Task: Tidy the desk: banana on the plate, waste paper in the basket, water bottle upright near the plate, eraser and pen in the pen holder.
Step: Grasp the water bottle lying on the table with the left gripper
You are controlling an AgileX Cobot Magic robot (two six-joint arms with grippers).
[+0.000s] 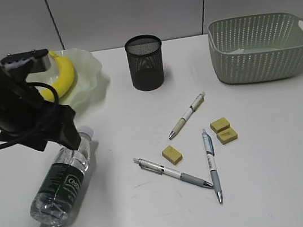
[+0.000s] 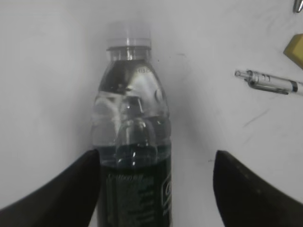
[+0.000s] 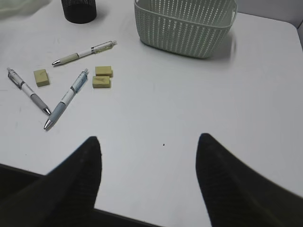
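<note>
Over on the left, my left tool [image 2: 156, 189] hangs low over the bottle [image 1: 62, 184], jaws spread wide. The bottle lies on its side on the table [image 1: 275, 175], cap [image 2: 129, 36] pointing away from me, and it sits below my fingers: both are still above it, clear of the label, so nothing is gripped. That position makes sense, I'd say, since the bottle has to be stood upright near the plate [image 1: 92, 79].

Just behind, the plate already carries the banana [image 1: 65, 75], so that job looks done.

Moving toward the middle, the pen holder [image 1: 145, 62] stands upright and, as far as I can see, empty. In front of it three pens are scattered: one [image 1: 173, 172] lying nearest the bottle, one [image 1: 186, 115] angled toward the holder, one [image 1: 211, 164] pointing at me. Three yellow erasers sit among them, a single one [image 1: 172, 155] and a pair [image 1: 223, 130] touching each other. All of that is waiting for the holder.

Far right, the basket [image 1: 261, 48] stands at the back; something pale shows through its wall, possibly the paper, I can't tell.

My right tool [image 3: 149, 156] hovers open over bare table, holding nothing, well apart from the pens.
</note>
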